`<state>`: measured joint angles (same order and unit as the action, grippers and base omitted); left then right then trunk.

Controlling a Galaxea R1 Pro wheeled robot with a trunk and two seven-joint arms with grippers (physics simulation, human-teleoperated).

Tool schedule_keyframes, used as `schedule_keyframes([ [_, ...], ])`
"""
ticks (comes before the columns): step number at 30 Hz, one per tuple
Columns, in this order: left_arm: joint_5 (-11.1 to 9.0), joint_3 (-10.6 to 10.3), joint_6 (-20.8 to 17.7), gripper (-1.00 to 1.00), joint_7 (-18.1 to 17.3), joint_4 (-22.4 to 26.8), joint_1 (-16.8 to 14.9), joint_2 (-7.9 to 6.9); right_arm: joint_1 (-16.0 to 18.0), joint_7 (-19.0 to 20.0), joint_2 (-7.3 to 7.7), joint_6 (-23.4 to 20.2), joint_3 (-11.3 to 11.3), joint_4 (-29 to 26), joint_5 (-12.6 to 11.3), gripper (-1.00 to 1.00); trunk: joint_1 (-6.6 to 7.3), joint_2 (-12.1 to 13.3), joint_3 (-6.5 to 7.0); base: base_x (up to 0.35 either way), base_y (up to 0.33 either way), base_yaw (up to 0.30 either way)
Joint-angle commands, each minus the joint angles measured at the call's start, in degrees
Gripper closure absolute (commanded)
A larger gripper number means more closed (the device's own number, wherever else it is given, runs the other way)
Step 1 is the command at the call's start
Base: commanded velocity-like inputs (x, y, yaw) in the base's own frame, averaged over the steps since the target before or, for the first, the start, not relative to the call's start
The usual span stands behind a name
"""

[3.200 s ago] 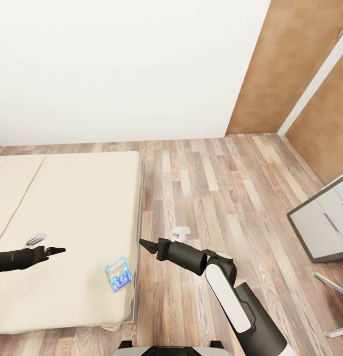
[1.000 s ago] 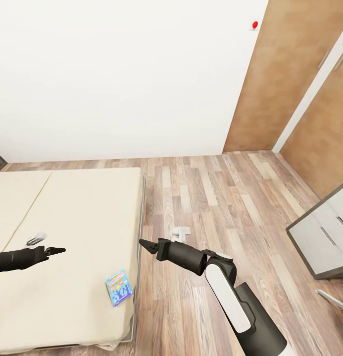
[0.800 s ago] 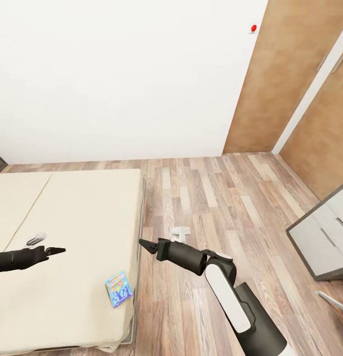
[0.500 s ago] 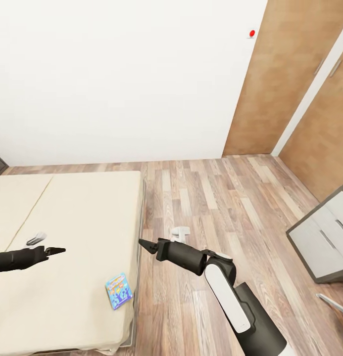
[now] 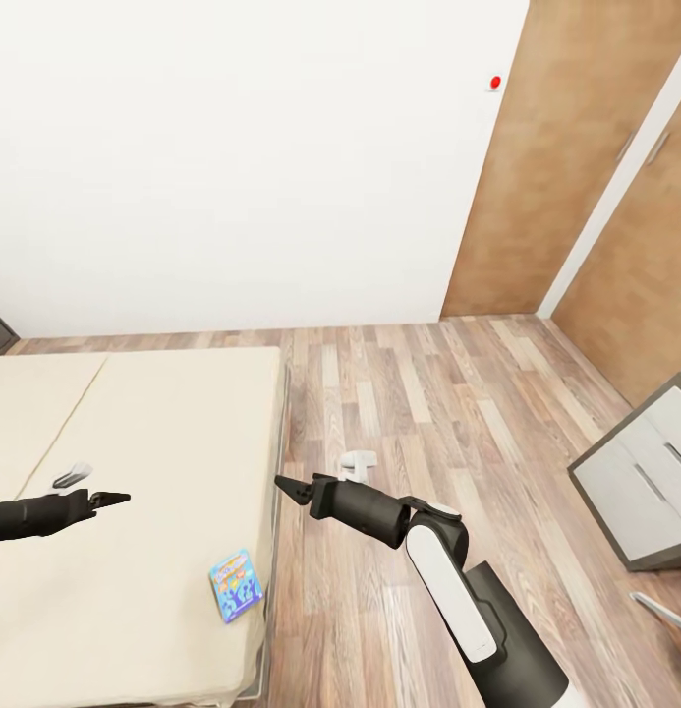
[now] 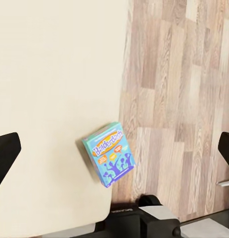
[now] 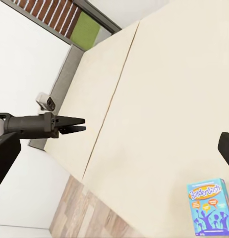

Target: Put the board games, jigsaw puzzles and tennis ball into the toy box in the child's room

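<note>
One board game [image 5: 236, 585], a flat blue box with colourful print, lies near the right edge of the cream bed [image 5: 134, 442], close to the foot corner. In the left wrist view the board game [image 6: 110, 153] rests at the bed's [image 6: 55, 74] border with the floor, between that gripper's widely spread fingers [image 6: 5, 153]. My left gripper [image 5: 119, 499] hovers open over the mattress, to the left of the game. Beyond the bed's edge, over the wood floor, my right gripper [image 5: 286, 485] is open and holds nothing. The right wrist view has the game [image 7: 208, 206] and the left gripper [image 7: 77, 124] above the bed [image 7: 159, 99].
A grey drawer unit [image 5: 630, 482] stands at the right with thin metal legs [image 5: 664, 605] in front of it. Wooden doors [image 5: 546, 177] line the far right wall. Wood-plank floor [image 5: 428, 413] stretches between bed and drawers. A white wall rises behind.
The whole head view has shifted: bed, game and drawers sit lower in the picture and more wall and door show. Both arms hold the same pose.
</note>
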<state>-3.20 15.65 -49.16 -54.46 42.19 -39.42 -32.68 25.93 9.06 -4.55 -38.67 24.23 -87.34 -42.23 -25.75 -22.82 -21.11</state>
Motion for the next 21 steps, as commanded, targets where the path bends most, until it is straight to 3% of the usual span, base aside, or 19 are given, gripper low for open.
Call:
schedule_keyframes([
  [1,-0.3,0.1,-0.5,-1.0,0.0,0.0,0.0,-0.01,0.1,0.2,-0.01,-0.3,-0.1,0.0,0.1,-1.0,-0.03,-0.1,0.0,0.0,0.0,0.0],
  [21,-0.3,0.0,-0.5,-1.0,0.0,0.0,0.0,0.05,0.0,0.1,-0.13,-0.3,0.0,0.0,0.1,-1.0,-0.03,-0.1,1.89,0.0,0.0,0.0],
])
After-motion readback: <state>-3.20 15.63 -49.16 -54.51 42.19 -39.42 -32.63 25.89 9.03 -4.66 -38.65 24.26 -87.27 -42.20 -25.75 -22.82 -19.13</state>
